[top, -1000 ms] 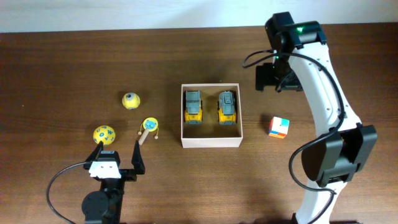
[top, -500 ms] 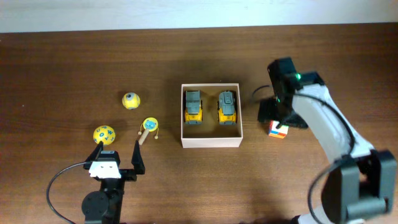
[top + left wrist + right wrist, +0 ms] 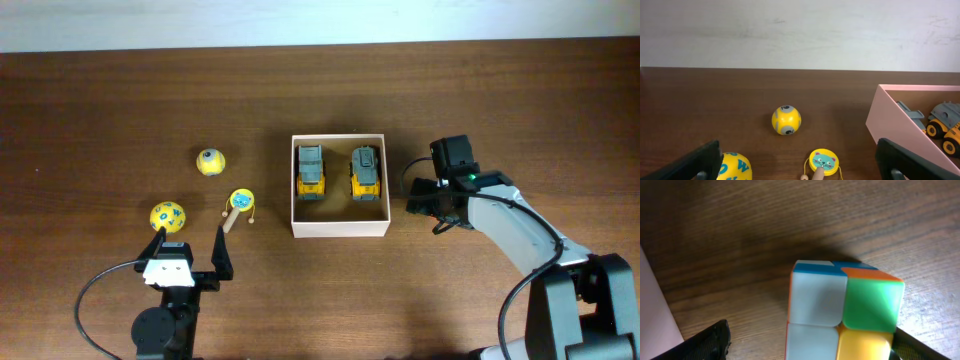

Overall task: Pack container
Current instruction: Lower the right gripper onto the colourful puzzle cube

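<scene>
You are at the grasp, I judge: your right fingers (image 3: 707,341) stand apart astride the cube (image 3: 845,310), so close, lift, and carry it into the container (image 3: 340,230) just to their left.

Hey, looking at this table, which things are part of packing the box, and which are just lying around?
Job: container, toy trucks already inside, puzzle cube between the right fingers, small yellow ball, larger yellow ball, cat-face drum toy, likely to pack.
Lying about: nothing else loose that I can see, only the table.
</scene>
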Robot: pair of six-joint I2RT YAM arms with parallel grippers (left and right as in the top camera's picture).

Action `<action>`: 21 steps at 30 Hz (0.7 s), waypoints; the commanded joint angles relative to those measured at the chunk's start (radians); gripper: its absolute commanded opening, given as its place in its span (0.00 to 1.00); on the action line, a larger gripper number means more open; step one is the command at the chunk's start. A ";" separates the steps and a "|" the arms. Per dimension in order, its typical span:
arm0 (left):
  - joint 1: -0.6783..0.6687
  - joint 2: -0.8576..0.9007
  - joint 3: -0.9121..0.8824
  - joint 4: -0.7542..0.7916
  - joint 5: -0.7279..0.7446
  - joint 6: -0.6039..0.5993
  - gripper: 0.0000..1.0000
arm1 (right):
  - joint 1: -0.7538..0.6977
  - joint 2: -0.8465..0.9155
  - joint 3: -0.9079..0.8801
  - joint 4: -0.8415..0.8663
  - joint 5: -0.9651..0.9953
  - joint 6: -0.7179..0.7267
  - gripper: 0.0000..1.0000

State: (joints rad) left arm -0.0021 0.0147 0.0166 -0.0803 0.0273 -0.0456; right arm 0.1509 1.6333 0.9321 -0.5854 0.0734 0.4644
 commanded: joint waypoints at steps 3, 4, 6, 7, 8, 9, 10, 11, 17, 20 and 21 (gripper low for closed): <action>0.005 -0.007 -0.007 0.001 0.014 0.016 0.99 | -0.003 -0.005 -0.006 0.025 -0.017 -0.068 0.85; 0.005 -0.007 -0.007 0.001 0.014 0.016 0.99 | -0.003 -0.005 -0.006 0.026 -0.016 -0.068 0.84; 0.005 -0.007 -0.007 0.001 0.014 0.016 0.99 | -0.004 -0.005 -0.006 0.027 -0.007 -0.068 0.83; 0.005 -0.007 -0.007 0.001 0.014 0.016 0.99 | -0.008 -0.005 -0.006 0.030 -0.006 -0.068 0.82; 0.005 -0.007 -0.007 0.001 0.014 0.016 0.99 | -0.014 -0.005 -0.006 0.033 -0.005 -0.069 0.82; 0.005 -0.007 -0.007 0.001 0.014 0.016 0.99 | -0.021 -0.005 -0.006 0.034 -0.005 -0.069 0.82; 0.005 -0.007 -0.007 0.001 0.014 0.016 0.99 | -0.032 -0.005 -0.006 0.034 -0.005 -0.069 0.81; 0.005 -0.007 -0.007 0.001 0.014 0.016 0.99 | -0.043 -0.005 -0.006 0.034 -0.006 -0.069 0.80; 0.005 -0.007 -0.007 0.001 0.014 0.016 0.99 | -0.109 -0.005 -0.006 0.032 -0.018 -0.098 0.69; 0.005 -0.007 -0.007 0.001 0.014 0.016 0.99 | -0.113 -0.005 -0.006 0.032 -0.021 -0.121 0.63; 0.005 -0.007 -0.007 0.001 0.014 0.016 0.99 | -0.113 -0.005 -0.006 0.033 -0.021 -0.126 0.62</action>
State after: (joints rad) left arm -0.0021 0.0147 0.0166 -0.0803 0.0273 -0.0456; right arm 0.0441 1.6333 0.9310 -0.5545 0.0597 0.3679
